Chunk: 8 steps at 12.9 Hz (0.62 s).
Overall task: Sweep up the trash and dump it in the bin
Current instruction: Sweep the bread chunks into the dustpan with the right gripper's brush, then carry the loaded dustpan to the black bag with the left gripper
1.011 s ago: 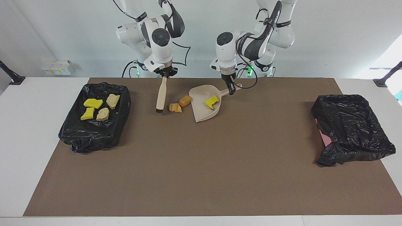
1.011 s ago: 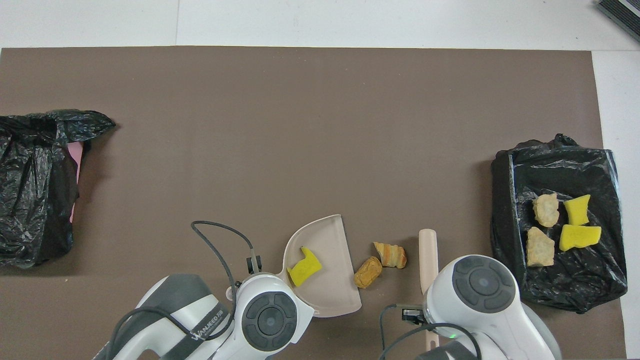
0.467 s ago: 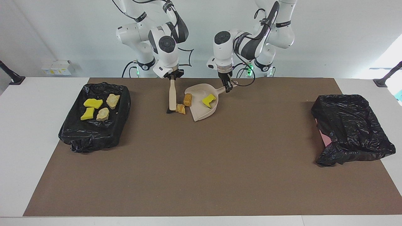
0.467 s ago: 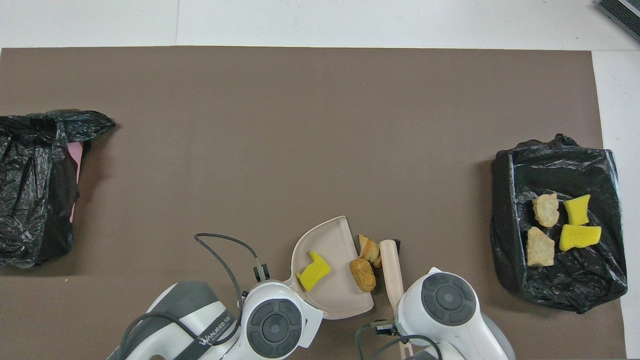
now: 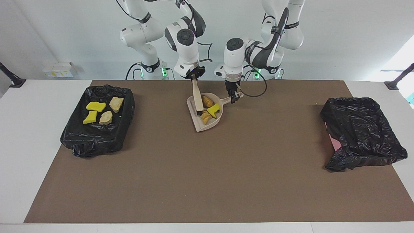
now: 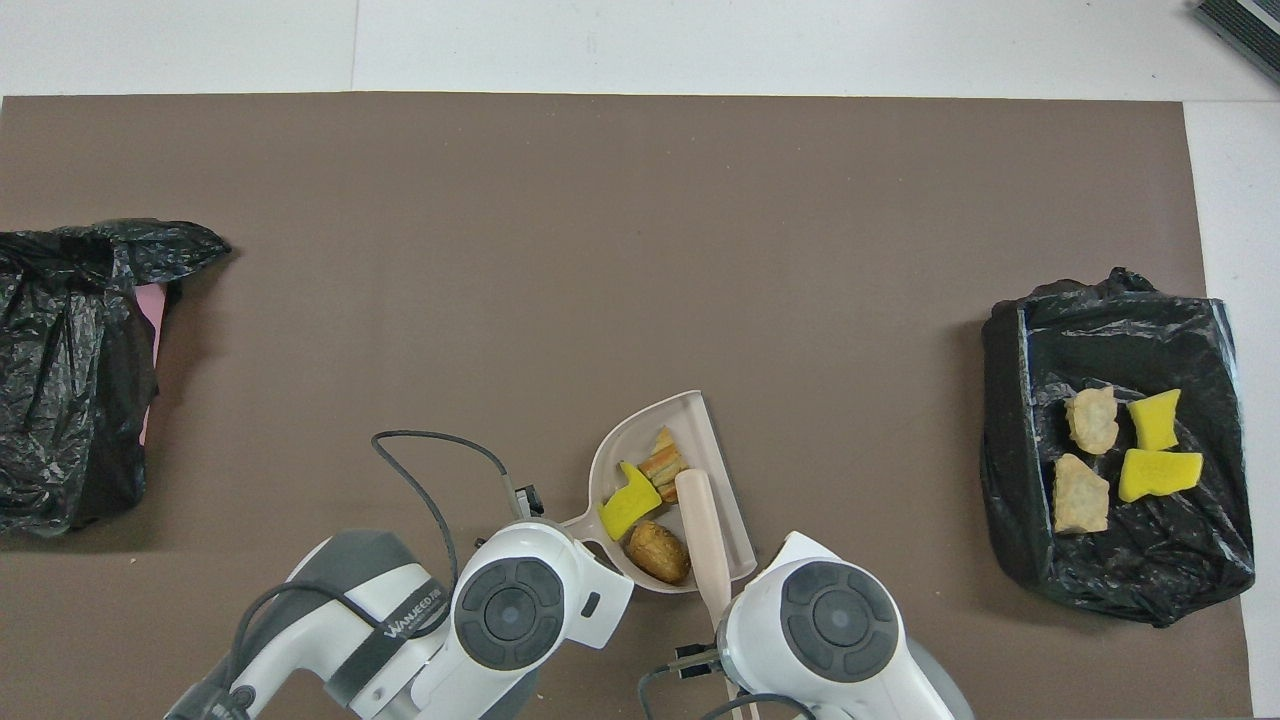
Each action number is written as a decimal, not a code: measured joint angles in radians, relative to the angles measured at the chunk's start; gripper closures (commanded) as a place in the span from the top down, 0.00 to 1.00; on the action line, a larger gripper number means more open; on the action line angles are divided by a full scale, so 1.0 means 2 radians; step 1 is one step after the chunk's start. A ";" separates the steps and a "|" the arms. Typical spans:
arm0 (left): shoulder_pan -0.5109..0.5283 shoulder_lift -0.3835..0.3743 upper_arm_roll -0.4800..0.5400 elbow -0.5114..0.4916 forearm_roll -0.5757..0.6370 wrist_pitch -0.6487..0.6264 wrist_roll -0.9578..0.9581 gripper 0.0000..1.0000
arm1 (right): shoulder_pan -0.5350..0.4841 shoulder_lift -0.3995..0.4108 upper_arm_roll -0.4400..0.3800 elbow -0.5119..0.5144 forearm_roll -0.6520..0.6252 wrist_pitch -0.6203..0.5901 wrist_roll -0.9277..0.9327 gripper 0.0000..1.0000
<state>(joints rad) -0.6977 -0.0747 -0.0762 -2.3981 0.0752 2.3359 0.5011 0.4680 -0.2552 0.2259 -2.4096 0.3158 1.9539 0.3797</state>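
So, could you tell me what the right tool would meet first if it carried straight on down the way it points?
Probably the brown mat, just behind the dustpan: the right tool points down, not along the brush it grips, whose bristles already sit inside the pan among the trash.

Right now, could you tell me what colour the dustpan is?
The dustpan is pale beige; the overhead view shows it best.

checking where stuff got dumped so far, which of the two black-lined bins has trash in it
The bin at the right arm's end of the table: two yellow scraps and two tan lumps lie in it. The bin at the left arm's end shows only crumpled black liner.
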 measured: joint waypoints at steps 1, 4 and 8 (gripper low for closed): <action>0.008 0.004 0.000 0.001 0.000 0.013 0.004 0.00 | 0.000 0.001 0.000 0.014 0.000 -0.008 0.000 0.00; 0.027 0.014 0.001 0.017 0.000 0.027 0.022 0.00 | 0.000 0.001 0.000 0.034 0.000 -0.013 -0.001 0.00; 0.077 0.018 0.003 0.073 0.000 -0.009 0.097 0.00 | 0.002 0.001 0.000 0.035 0.000 0.017 -0.001 0.00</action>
<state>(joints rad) -0.5427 -0.0395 -0.0705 -2.2521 0.0749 2.3177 0.6953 0.4720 -0.2539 0.2266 -2.3388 0.3159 1.9888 0.3775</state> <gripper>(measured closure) 0.687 0.736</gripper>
